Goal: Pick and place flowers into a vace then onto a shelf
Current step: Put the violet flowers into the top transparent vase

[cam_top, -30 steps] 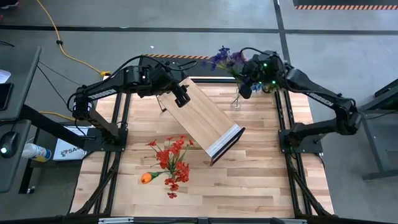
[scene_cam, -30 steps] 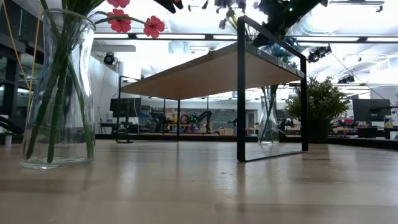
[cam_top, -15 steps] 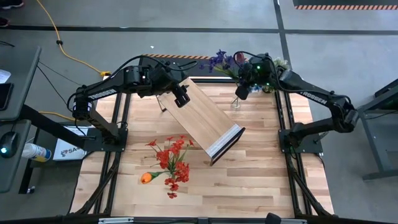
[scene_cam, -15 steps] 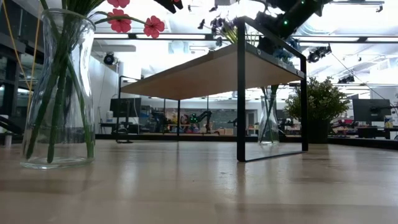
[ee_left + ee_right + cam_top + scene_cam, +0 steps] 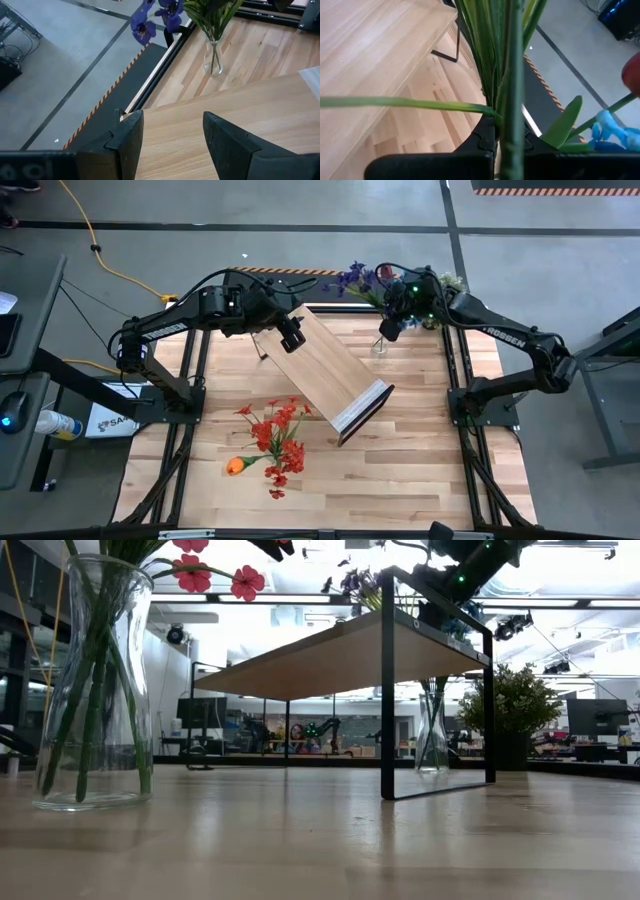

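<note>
The shelf (image 5: 331, 376) stands on the table (image 5: 420, 480), laid slantwise from the far-left part toward the middle, its white-edged end pointing to the near-right. The left gripper (image 5: 291, 339) hangs over the shelf's far end, and from its own wrist camera its two dark fingers (image 5: 128, 137) stand parted over the pale board with nothing between them.

At the table's far edge, toward the far-right corner, a small clear vase (image 5: 380, 345) stands upright on the wood, just off the shelf's far side. The right gripper (image 5: 393, 326) is right above it, clenched on a bundle of green stems (image 5: 512, 75) that run straight up between its fingers. The blue and purple blooms (image 5: 355, 277) of that bunch lean out past the table's far edge. Whether the stem ends sit inside the vase I cannot quite make out from here, though green stalks do show in its neck in the left wrist view.

Near the left part of the front edge, a second bunch of flowers (image 5: 277, 440), red with one orange bloom (image 5: 235, 466), stands in a larger glass vase (image 5: 88, 690). A bushy potted plant (image 5: 515, 705) shows in the background behind the shelf.
</note>
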### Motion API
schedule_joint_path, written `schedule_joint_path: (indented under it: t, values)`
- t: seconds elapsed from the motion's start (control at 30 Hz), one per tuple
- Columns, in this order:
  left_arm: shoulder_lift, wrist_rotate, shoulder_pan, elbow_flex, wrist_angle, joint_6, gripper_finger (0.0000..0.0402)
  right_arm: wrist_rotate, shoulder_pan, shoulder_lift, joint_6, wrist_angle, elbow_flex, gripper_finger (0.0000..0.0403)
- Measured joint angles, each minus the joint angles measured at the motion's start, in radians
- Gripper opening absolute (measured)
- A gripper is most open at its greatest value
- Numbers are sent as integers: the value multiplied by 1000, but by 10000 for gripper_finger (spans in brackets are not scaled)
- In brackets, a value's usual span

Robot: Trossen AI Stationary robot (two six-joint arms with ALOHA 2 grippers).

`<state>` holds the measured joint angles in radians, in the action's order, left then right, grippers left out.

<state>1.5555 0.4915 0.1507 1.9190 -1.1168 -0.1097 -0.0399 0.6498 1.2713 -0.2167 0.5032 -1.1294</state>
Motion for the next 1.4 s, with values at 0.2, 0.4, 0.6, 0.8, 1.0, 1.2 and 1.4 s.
schedule_joint_path:
  t: [0.2,0.4,0.6,0.8,1.0,1.2,1.4]
  values:
    - [0,0,0,0,0,0,237,-4,0,0,30,18,0,1]
    - [0,0,0,0,0,0,237,-21,0,0,38,49,0,26]
    - [0,0,0,0,0,0,237,-21,0,0,45,90,0,59]
    - [0,0,0,0,0,0,237,-20,0,0,60,96,0,72]
    - [0,-1,0,0,0,0,237,-20,0,0,64,115,0,81]
    - [0,-1,0,0,0,0,237,-56,0,0,63,129,0,95]
    - [0,-1,0,0,0,0,237,-79,0,-1,80,132,0,99]
